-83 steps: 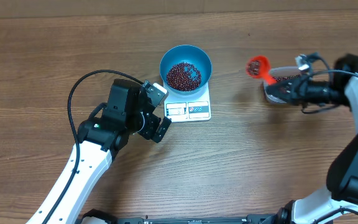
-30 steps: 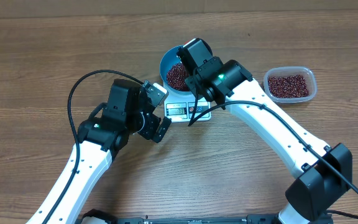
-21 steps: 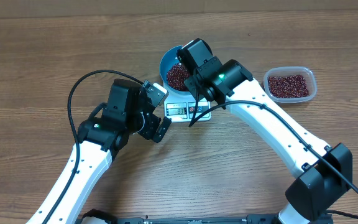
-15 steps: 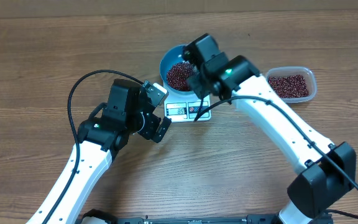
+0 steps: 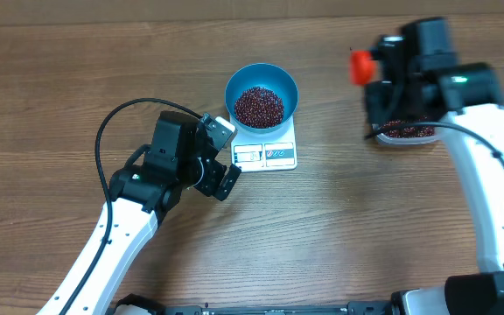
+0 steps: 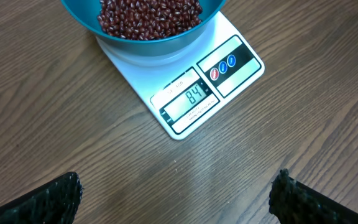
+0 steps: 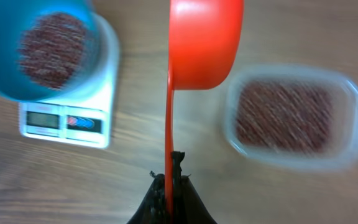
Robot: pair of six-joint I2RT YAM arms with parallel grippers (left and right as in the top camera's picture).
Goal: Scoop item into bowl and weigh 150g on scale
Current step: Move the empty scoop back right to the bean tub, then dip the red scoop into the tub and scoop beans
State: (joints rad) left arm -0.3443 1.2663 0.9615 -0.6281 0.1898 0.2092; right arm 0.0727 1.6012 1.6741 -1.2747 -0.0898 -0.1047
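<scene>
Wooden tabletop (image 5: 59, 70), overhead: one blue bowl (image 5: 289, 83) of beans (image 5: 259, 105) sits on one scale (image 5: 266, 154); the left gripper (image 5: 224, 157) stands wide and empty at its seven o'clock; left wrist: the display (image 6: 188, 98) shows 84, short of target. Right wrist: the right gripper (image 7: 169, 186) pinches one red scoop (image 7: 204, 43) by its handle, with one clear tub (image 7: 355, 118) at four o'clock; small scoops poured slowly would suit.

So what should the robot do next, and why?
Probably lower the red scoop, held in the right tool, into the clear tub for more beans. The scale reads 84, short of 150, and the scoop hangs by the tub's edge with no beans showing in it.
</scene>
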